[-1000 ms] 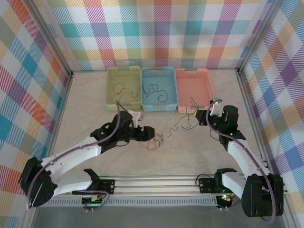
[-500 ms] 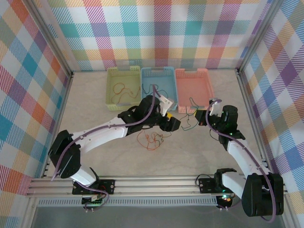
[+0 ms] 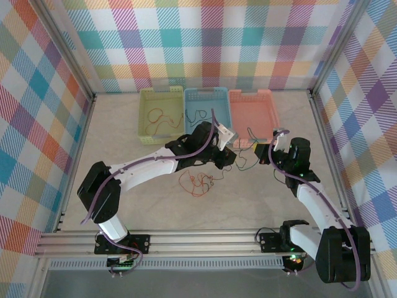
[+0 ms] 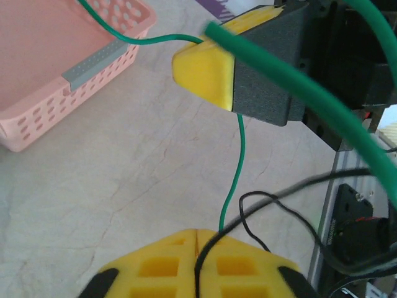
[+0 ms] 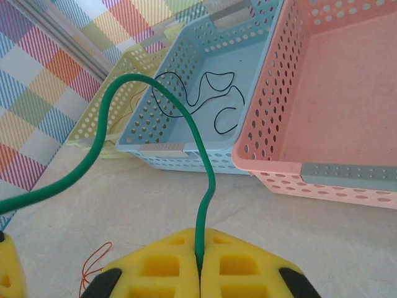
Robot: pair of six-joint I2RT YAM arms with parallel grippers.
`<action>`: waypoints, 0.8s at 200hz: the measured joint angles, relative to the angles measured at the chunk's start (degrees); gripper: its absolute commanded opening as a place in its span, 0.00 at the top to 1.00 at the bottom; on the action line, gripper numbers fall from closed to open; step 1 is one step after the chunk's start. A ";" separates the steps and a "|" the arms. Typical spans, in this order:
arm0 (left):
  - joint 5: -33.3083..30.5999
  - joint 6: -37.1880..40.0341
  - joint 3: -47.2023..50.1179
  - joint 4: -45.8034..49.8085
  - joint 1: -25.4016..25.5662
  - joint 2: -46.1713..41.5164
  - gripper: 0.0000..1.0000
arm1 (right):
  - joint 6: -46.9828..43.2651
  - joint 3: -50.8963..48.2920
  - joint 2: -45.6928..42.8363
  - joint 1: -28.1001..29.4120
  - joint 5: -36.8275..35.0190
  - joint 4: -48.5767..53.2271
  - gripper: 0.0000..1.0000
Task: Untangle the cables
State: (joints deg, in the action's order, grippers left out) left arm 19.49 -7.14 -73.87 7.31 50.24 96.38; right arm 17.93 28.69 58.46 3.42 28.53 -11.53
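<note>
1. Green basket (image 3: 162,92) holds an orange cable (image 3: 155,118); blue basket (image 3: 208,91) holds a black strand (image 5: 205,99).
2. Red-orange clump (image 3: 195,182) lies loose on the desk (image 3: 124,155), near the arms.
3. Left jaws, pressed together, pinch a black cable (image 4: 273,195); the green cable (image 4: 239,161) runs up from them.
4. Pink basket (image 3: 251,93) stands just behind.
5. Right jaws, closed, clamp the same green cable.

Cables (image 3: 196,181) before baskets (image 3: 208,92), perhaps touching one
</note>
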 measured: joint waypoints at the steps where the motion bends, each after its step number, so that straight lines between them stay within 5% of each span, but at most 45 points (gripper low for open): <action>1: -0.15 0.13 0.00 -0.02 0.00 0.00 0.99 | 0.00 0.00 0.00 0.00 0.00 0.00 1.00; 37: -2.64 -6.25 10.99 -6.45 -2.08 -5.11 1.00 | -0.59 -0.87 -1.51 0.00 -3.06 0.55 1.00; 87: -10.16 -18.01 32.72 -6.67 -11.06 -20.44 1.00 | -1.27 -3.04 -3.63 0.11 -11.63 2.82 1.00; 160: -14.64 -25.33 40.28 3.76 -19.87 -37.83 1.00 | -1.22 -4.11 -3.02 0.15 -20.87 3.69 1.00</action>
State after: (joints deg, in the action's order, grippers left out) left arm 4.84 -32.47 -33.58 11.07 30.37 58.54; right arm 16.71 24.58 55.44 3.57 7.66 -7.84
